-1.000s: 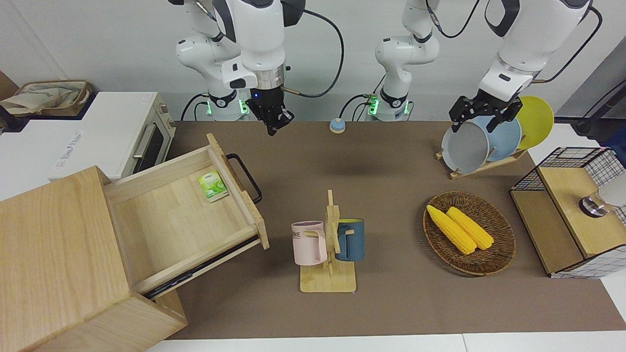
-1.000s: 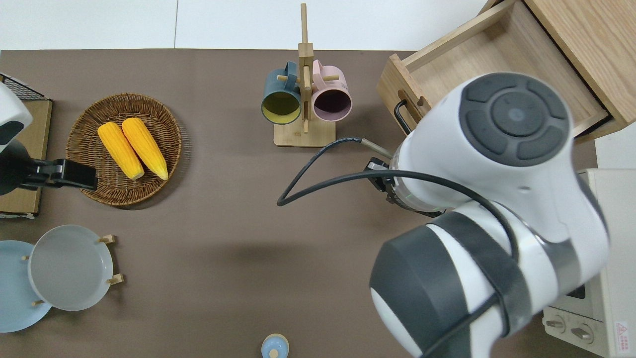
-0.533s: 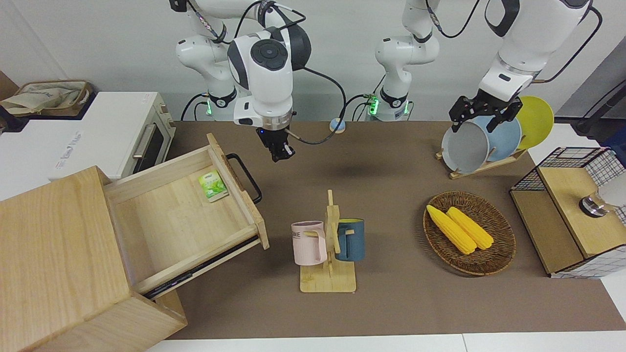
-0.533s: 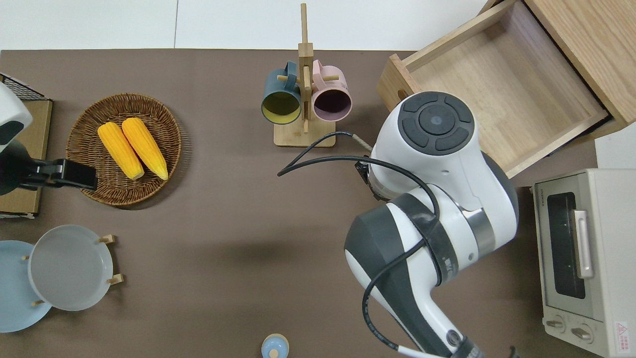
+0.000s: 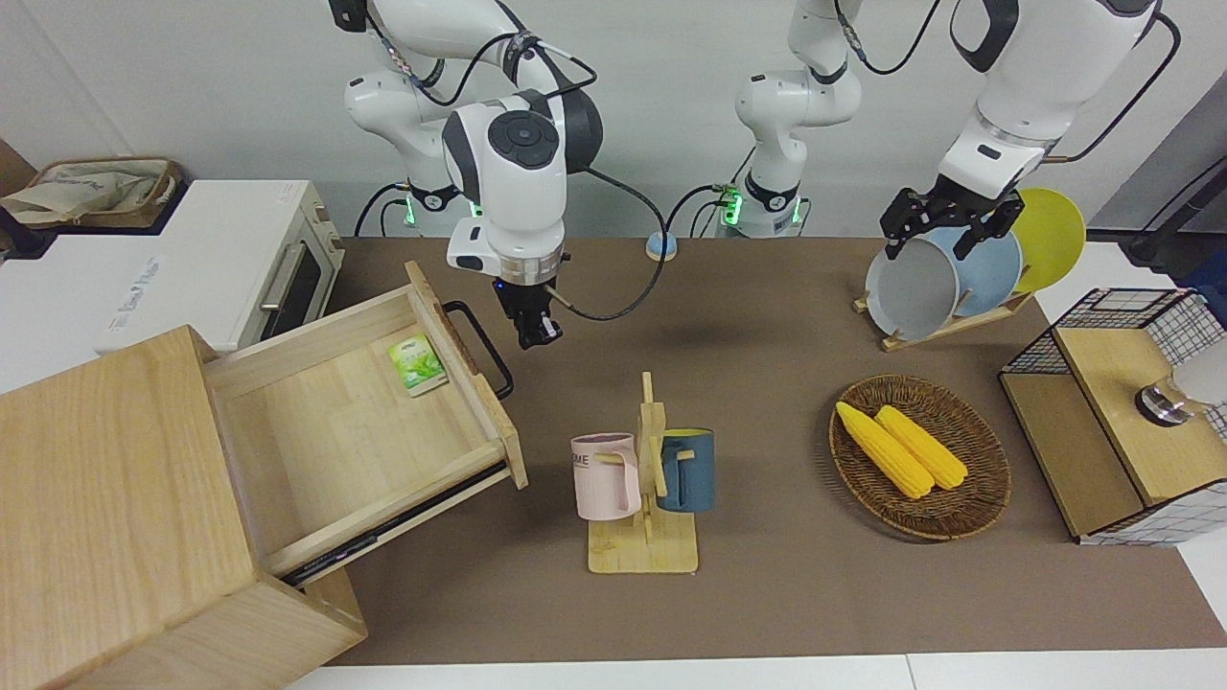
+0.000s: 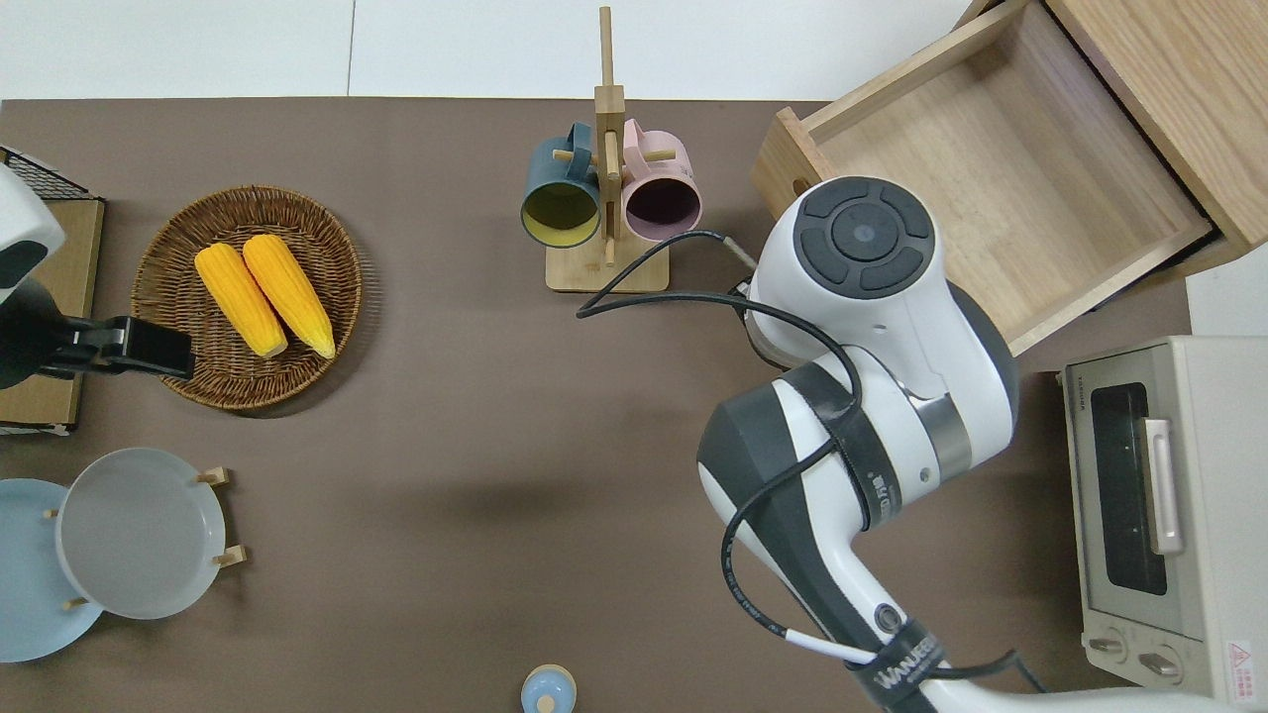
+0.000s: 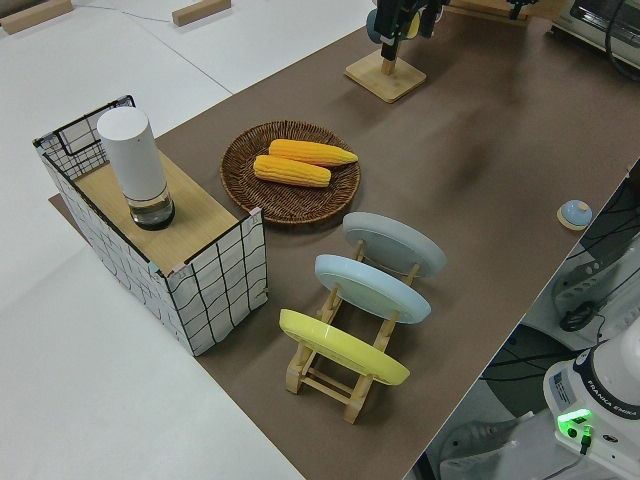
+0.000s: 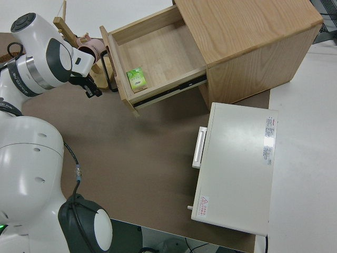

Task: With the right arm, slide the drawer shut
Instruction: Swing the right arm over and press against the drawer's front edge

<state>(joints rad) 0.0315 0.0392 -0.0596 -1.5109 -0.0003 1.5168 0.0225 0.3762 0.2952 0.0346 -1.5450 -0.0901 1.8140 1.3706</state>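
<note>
Drawer [image 5: 355,422]: pulled well out of the light-wood box [image 5: 105,498] at the right arm's end of the table, farther from the robots than the white oven [image 5: 240,259]. Holds a small green packet [image 5: 418,365] just inside the front panel. Black loop handle [image 5: 484,350] sticks out toward the middle of the table.

Right gripper [image 5: 530,331]: now down low, just beside the handle on the side toward the table middle. A second ago, up high near the robots' edge of the mat; half a second ago, partway down. Points straight down, apparently not yet touching handle or front panel. Closed. Hidden under the arm's own wrist in the overhead view.

Nothing else different: drawer no further in than before, packet in the same spot. Left arm parked.

Meaning for the task, as a judgement: approach nearly done, push not begun. Well placed to press against the front panel and drive it toward the box. Needs the push in line with the angled slides; off-line, likely to jam or to shift the whole box. Mug stand [image 5: 647,479] near but clear of the path.
</note>
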